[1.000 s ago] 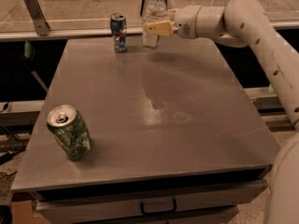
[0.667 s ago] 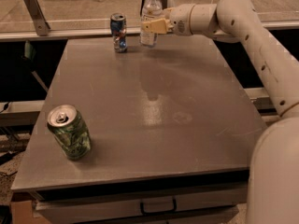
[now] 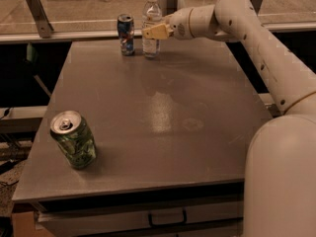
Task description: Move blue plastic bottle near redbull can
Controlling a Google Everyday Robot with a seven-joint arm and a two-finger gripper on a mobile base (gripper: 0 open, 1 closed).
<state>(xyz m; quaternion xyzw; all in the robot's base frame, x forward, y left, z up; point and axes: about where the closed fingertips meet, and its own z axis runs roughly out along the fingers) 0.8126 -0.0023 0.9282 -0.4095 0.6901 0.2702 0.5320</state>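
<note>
One gripper (image 3: 149, 32) reaches in from the right at the far edge of the table (image 3: 163, 117), clasped around the blue plastic bottle (image 3: 151, 15) at mid-height, likely to keep it upright. The bottle stands just right of the redbull can (image 3: 126, 33); a green can (image 3: 74, 141) sits well apart, front-left.

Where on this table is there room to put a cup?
The table is bare across its middle and right, from the green can at front left to the back edge. Crowded there: redbull can, bottle and gripper close together.
</note>
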